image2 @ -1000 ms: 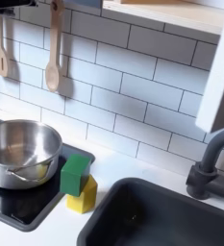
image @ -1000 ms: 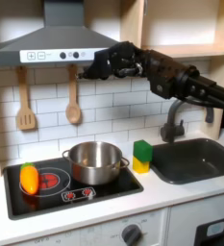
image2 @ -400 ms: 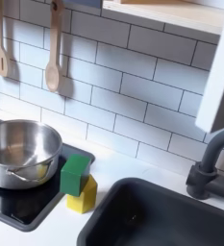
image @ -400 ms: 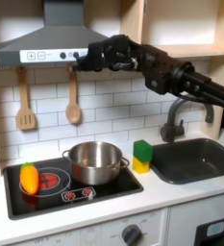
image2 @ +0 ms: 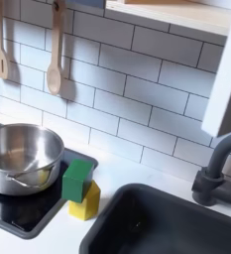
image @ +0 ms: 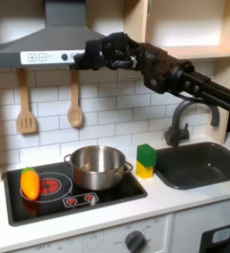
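No legible text, label, brand or number in either exterior view. The range hood (image: 49,47) just behind the end effector (image: 87,61) carries small round control marks, too small to read. The stove panel (image: 79,200), well below the end effector, shows red ring markings and small red symbols, no readable characters.

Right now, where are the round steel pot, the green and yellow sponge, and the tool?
Round steel pot (image: 97,166): first exterior view, inner wall.
Green and yellow sponge (image2: 79,182): second exterior view, green face.
Tool (image: 90,61): first exterior view, fingertips by the hood.
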`<state>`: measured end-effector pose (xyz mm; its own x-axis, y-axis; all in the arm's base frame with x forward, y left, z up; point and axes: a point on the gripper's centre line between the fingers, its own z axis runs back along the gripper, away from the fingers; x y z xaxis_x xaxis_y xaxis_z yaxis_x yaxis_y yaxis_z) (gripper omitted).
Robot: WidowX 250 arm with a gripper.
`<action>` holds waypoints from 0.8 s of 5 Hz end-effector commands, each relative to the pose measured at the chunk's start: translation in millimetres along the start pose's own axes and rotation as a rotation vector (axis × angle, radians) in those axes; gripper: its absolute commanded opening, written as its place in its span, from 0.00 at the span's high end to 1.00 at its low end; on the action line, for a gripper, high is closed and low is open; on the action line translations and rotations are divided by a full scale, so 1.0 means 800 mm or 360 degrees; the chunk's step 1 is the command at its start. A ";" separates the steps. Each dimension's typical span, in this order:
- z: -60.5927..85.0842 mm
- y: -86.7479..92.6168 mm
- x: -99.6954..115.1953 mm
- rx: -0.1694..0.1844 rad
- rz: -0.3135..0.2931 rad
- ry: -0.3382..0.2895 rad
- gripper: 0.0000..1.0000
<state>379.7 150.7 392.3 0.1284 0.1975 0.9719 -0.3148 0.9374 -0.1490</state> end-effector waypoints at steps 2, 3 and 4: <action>-0.023 -0.001 0.001 0.0020 0.0070 -0.0006 1.00; -0.026 0.001 -0.002 0.0027 0.0081 0.0010 1.00; -0.024 0.001 -0.006 0.0031 0.0102 0.0022 1.00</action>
<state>396.6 159.5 387.2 0.1121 0.2575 0.9598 -0.3466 0.9153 -0.2051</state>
